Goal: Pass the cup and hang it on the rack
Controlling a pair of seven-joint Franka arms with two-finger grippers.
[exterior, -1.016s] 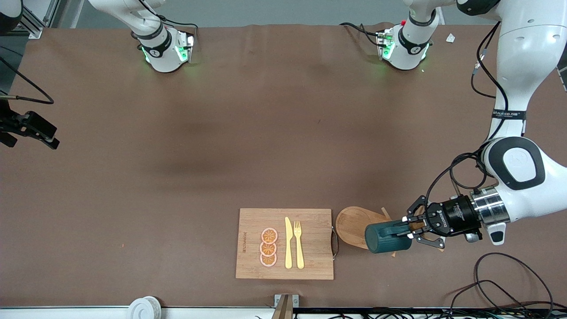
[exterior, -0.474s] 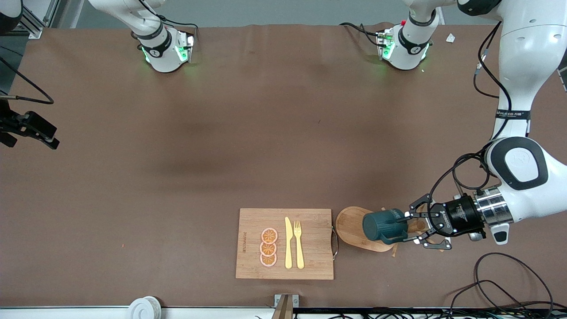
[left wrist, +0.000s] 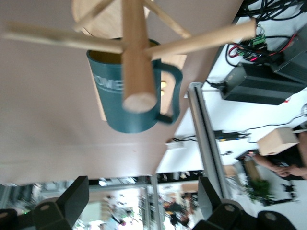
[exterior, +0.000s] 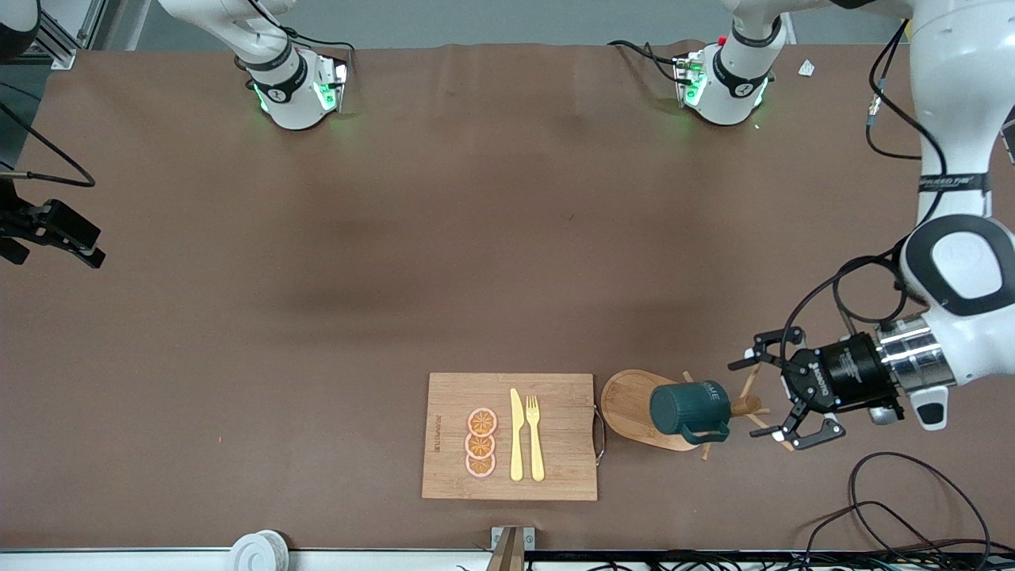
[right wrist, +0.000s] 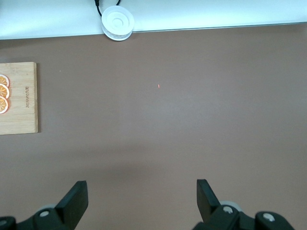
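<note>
Two arms on rig, only left one at work. Left end effector (exterior: 760,399) spread wide, holding nothing, just clear of the cup (exterior: 690,408), hovering over the desk (exterior: 317,277) at roughly 4 o'clock in front view, toward the left arm's end. Same in left wrist view: both fingers (left wrist: 72,201) far apart, nothing between, cup (left wrist: 129,96) apart from them. Cup tipped on its side against the rack (exterior: 626,396), above the oval base, handle on the side nearer the front camera. In left wrist view, handle looks clear of the angled pegs beside the round post (left wrist: 136,57), pale lettering near rim visible; exact peg contact hard to confirm. Rack just beside the cutting board (exterior: 444,396), toward the left arm's end of it; board at 6 o'clock, carrying orange slices (exterior: 480,442), knife (exterior: 516,436) and fork (exterior: 535,436), untouched. Right end effector (right wrist: 140,201) at far left edge of front view; in right wrist view held high over bare desk, fingers wide, empty, waiting. Progress judged near the end: cup already at the rack, no grip on it. Left to do, probably: back left arm away without knocking pegs, check cup stays put. Risk: cup sliding off rack with no peg through handle.
</note>
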